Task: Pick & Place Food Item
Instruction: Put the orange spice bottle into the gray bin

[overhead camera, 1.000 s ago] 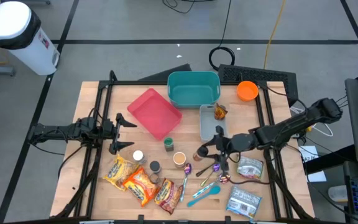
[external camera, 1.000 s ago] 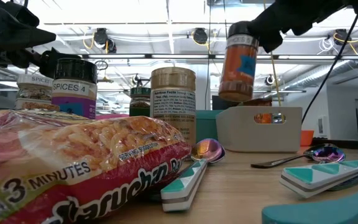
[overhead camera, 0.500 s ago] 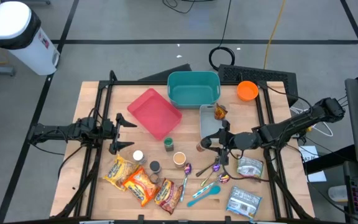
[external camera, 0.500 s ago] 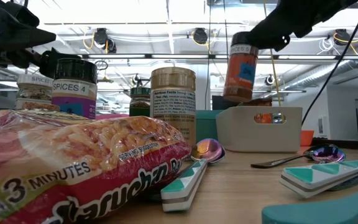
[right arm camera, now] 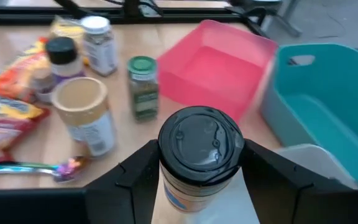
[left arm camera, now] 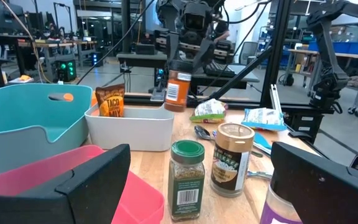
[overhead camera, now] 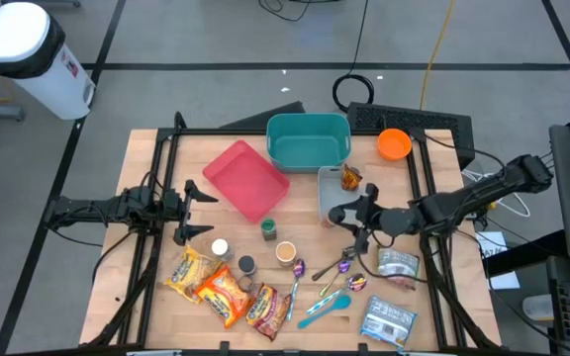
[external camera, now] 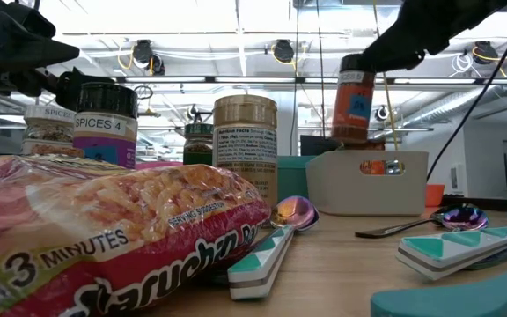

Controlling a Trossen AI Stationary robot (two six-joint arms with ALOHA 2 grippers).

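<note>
The right gripper (overhead camera: pixel 347 219) has its fingers clamped on an orange spice jar (external camera: pixel 354 98) with a black cap, and the jar hangs upright in the air, clear of the desk (overhead camera: pixel 146 297). From above, it sits over the near end of the white bin (overhead camera: pixel 331 190), right at the bin's edge. In the low view the jar's base floats just above the bin's rim, beside an orange packet (overhead camera: pixel 350 178) standing in the bin's far end. The right wrist camera looks down on the black cap, fingers (right arm camera: pixel 135 174) snug on either side.

Over on the left, the left gripper (overhead camera: pixel 194 209) waits with its fingers spread wide and nothing between them, beside the pink tray (overhead camera: pixel 245 178). Far of the white bin stands the teal bin (overhead camera: pixel 308 140), with an orange bowl (overhead camera: pixel 394 144) to its right.

Middle of the desk: a green-capped herb jar (overhead camera: pixel 268 229), a tan-lidded jar (overhead camera: pixel 286 253), a white-capped spice jar (overhead camera: pixel 220 248) and a dark-capped one (overhead camera: pixel 246 265). Near-left lie three ramen packets (overhead camera: pixel 224 289). To the right of those, a scatter of spoons (overhead camera: pixel 330 282), and two silvery pouches (overhead camera: pixel 392 295) near the right edge.
</note>
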